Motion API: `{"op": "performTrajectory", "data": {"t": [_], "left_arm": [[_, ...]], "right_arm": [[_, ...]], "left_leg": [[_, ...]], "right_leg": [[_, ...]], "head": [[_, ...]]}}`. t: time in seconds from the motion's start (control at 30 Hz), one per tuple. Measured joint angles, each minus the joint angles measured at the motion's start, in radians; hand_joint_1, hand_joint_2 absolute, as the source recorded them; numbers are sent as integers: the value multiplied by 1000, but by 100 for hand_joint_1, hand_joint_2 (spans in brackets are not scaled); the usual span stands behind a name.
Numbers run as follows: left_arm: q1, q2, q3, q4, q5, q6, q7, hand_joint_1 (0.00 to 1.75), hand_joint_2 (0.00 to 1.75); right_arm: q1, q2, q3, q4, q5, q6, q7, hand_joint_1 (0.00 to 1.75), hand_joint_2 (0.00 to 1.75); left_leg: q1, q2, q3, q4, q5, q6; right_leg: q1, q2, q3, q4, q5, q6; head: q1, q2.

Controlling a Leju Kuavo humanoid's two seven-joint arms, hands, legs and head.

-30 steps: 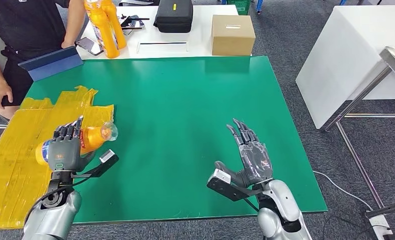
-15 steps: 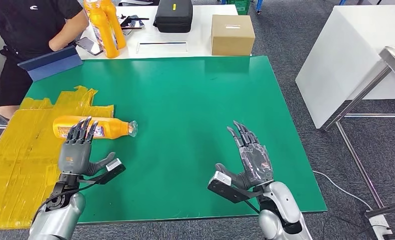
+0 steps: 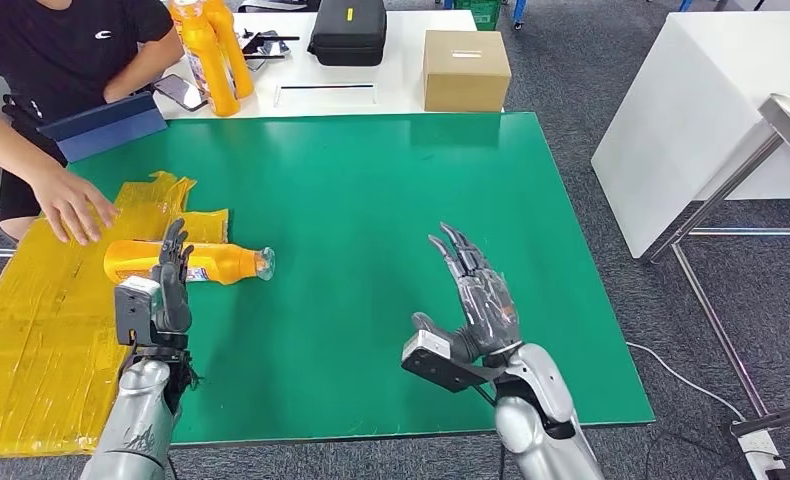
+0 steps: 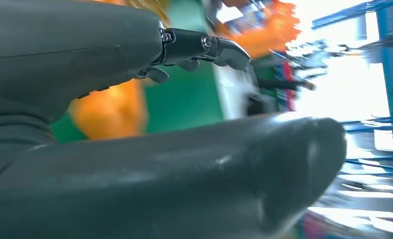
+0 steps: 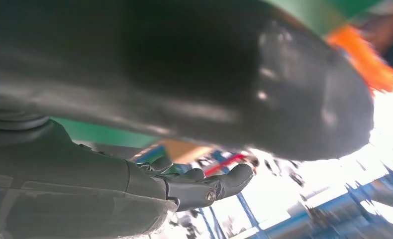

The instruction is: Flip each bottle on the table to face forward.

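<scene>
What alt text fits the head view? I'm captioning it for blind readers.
An orange bottle lies on its side on a green table, just beyond the robot's empty left hand. Its right hand hovers open, and a person's hand hovers over yellow sheeting.

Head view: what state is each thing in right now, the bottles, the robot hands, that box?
Orange bottle: lying on its side, neck pointing right, held by nothing.
Left robot hand: empty, fingers up, just short of that bottle.
Right robot hand: empty, fingers spread.
Two orange bottles: standing upright on the white table.
Cardboard box: closed.
Black case: closed.
</scene>
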Motion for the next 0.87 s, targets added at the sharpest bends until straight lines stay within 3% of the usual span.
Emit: {"op": "performTrajectory", "data": {"t": [0.13, 0.3, 0.53, 0.87], "left_arm": [[5, -28, -82, -103, 159, -56, 31, 0, 0], [3, -35, -164, -154, 226, -63, 32, 0, 0], [-31, -26, -235, -143, 255, -42, 0, 0, 0], [-89, -1, -273, -68, 287, -25, -37, 0, 0]], "right_arm": [[-110, 52, 48, 92, -106, -55, -69, 0, 0], [-210, 102, 100, 172, -173, -92, -106, 0, 0], [-280, 147, 154, 277, -198, -124, -85, 0, 0], [-344, 171, 172, 395, -213, -147, -88, 0, 0]], "left_leg": [[0, 0, 0, 0, 0, 0], [1, 0, 0, 0, 1, -1], [1, 0, 0, 0, 1, -1], [1, 0, 0, 0, 1, -1]], "right_leg": [[0, 0, 0, 0, 1, -2], [0, 0, -1, 0, 2, -2], [0, 0, -1, 0, 2, -2], [0, 0, -1, 0, 2, -2]], "head": [[0, 0], [0, 0], [0, 0], [0, 0]]}}
